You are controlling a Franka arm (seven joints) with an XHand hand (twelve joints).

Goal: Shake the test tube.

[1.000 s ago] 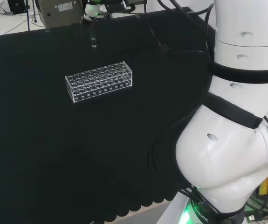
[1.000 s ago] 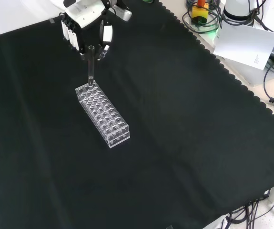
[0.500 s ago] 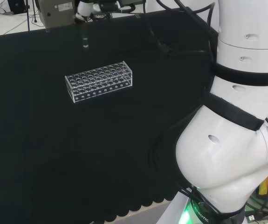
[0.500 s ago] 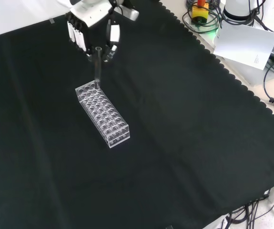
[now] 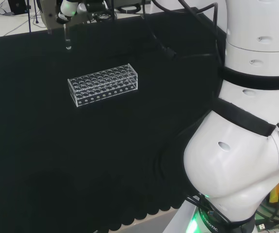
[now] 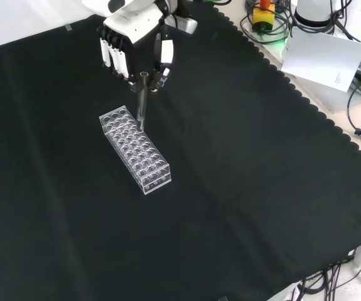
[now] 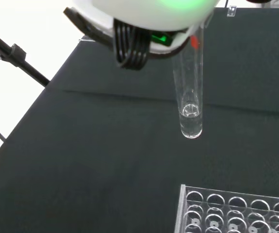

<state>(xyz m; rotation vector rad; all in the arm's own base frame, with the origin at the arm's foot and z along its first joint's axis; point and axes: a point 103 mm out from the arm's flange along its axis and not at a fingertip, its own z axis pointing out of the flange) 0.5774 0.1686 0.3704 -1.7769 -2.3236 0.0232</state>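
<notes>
Above the clear rack (image 6: 135, 149), hand (image 6: 133, 37) pinching upright test tube (image 6: 142, 100), contents hard to discern

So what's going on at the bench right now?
The robot's hand is pinching a clear test tube by its upper end and holding it in the air, roughly upright, above the black cloth. The clear plastic test tube rack sits on the cloth below with its holes empty as far as the views show. In the wrist view the tube's rounded bottom hangs clear of the rack, off past one long side.
</notes>
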